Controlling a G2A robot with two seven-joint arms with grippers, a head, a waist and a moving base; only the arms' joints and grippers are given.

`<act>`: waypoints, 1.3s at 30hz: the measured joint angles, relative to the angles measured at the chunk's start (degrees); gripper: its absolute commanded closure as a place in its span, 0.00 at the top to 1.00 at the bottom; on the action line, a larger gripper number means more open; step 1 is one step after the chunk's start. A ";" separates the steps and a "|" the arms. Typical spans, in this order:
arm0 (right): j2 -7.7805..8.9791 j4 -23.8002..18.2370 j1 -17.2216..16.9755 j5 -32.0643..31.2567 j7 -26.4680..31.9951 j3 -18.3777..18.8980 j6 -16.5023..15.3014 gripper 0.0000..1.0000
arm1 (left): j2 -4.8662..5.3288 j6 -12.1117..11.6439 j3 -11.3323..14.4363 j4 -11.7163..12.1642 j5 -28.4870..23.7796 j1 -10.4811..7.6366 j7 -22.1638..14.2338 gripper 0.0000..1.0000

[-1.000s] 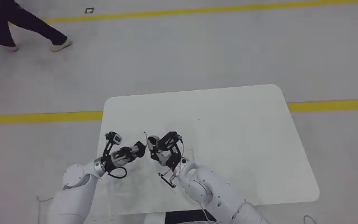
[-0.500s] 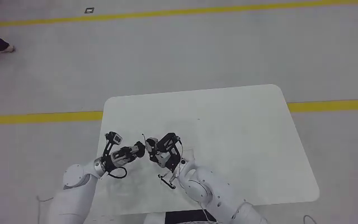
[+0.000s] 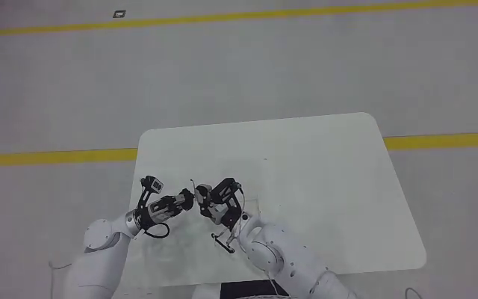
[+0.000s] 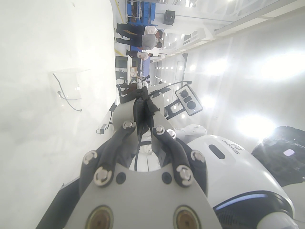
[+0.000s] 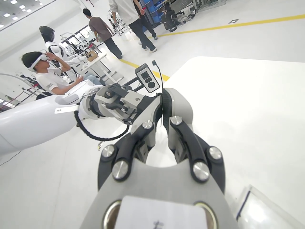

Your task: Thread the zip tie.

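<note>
Smooth white counter (image 3: 321,157) with rounded corners, on a pale glossy floor (image 3: 224,67) with yellow lines (image 3: 67,156). At its 8 o'clock, left pincer (image 4: 143,96) and right pincer (image 5: 162,96) meet — both clamped on a thin black zip tie (image 5: 162,84).

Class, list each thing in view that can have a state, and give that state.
right tool: shut on the zip tie.
zip tie: pinched in the right tool, head end free above it, nothing threaded through.
left tool: shut, tips beside the right tool; its hold unclear.
clear tray: open-topped, spare ties lying inside.
</note>
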 measured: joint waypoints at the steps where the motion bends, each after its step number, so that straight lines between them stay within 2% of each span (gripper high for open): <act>1: 0.03 -0.12 -0.17 0.01 -0.20 0.08 0.09 1.00 | 0.00 0.00 0.00 0.00 0.00 0.00 0.00 0.00; 14: 1.00 -0.89 -3.14 -2.43 -4.05 2.04 0.36 1.00 | 0.00 0.00 0.00 0.00 0.00 0.00 0.00 0.00; 23: 1.01 -0.91 -3.16 -2.51 -4.13 2.06 0.46 1.00 | 0.00 0.20 0.08 -0.01 0.02 -0.02 0.26 0.00; 25: 1.20 -1.01 -3.02 -4.40 -3.96 2.13 1.23 1.00 | 0.04 2.05 0.35 0.07 -0.62 -0.07 1.57 0.00; 26: 1.44 -1.25 -3.06 -7.38 -3.77 2.15 2.03 1.00 | 0.16 3.74 0.23 0.33 -1.70 -0.13 1.40 0.00; 30: 2.47 -2.55 -3.89 -21.25 -1.16 1.95 6.26 1.00 | 0.75 9.84 -0.86 2.27 -5.71 -0.86 -2.49 0.00; 32: 2.82 -3.40 -4.40 -25.85 -0.05 1.84 7.76 1.00 | 1.02 11.93 -1.18 3.48 -6.72 -1.39 -4.31 0.00; 35: 4.04 -3.38 -2.42 -27.40 0.68 0.23 9.66 1.00 | 1.43 15.78 -0.84 5.16 -8.61 -2.46 -6.45 0.00; 39: 6.34 -2.37 1.88 -27.12 0.01 -5.41 13.30 1.00 | 2.25 20.49 1.66 4.68 -12.04 -2.80 -6.30 0.00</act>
